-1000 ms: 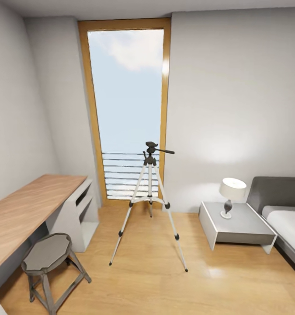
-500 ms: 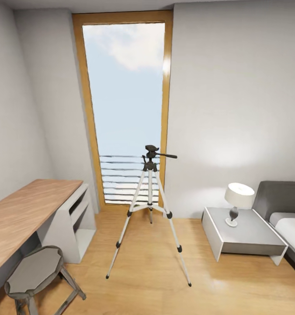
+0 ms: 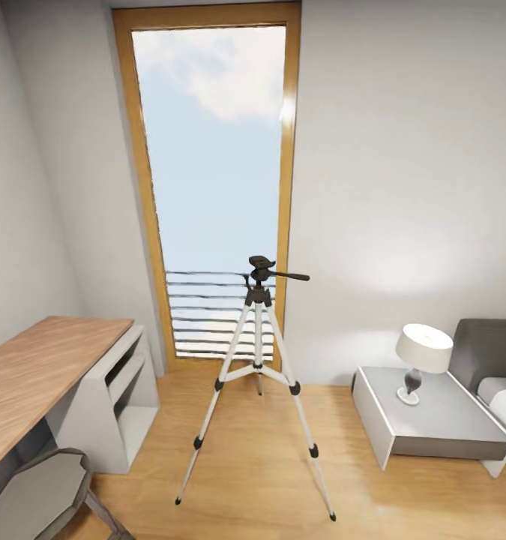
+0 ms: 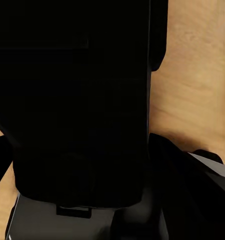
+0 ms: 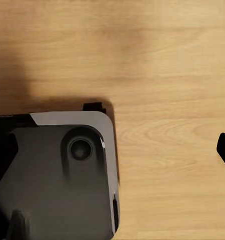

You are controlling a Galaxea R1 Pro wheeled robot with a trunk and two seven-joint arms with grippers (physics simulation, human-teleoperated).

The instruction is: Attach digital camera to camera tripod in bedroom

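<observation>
I should halt squarely facing the camera tripod [image 3: 257, 373], its black head [image 3: 261, 264] within reach; my grippers' state is indeterminable.

1. A light wood floor [image 3: 245, 465] spreads across the room in front of a tall window [image 3: 211, 150].
2. A tripod [image 3: 256, 382] stands upright on the floor just in front of the window, its three legs spread.
3. A wood-topped white desk [image 3: 50, 367] stands on the floor left of the tripod.
4. A grey stool [image 3: 35, 495] sits on the floor beside the desk's near end.
5. A grey bedside table [image 3: 432, 420] stands on the floor right of the tripod.
6. A lamp [image 3: 423, 352] stands on the bedside table.
</observation>
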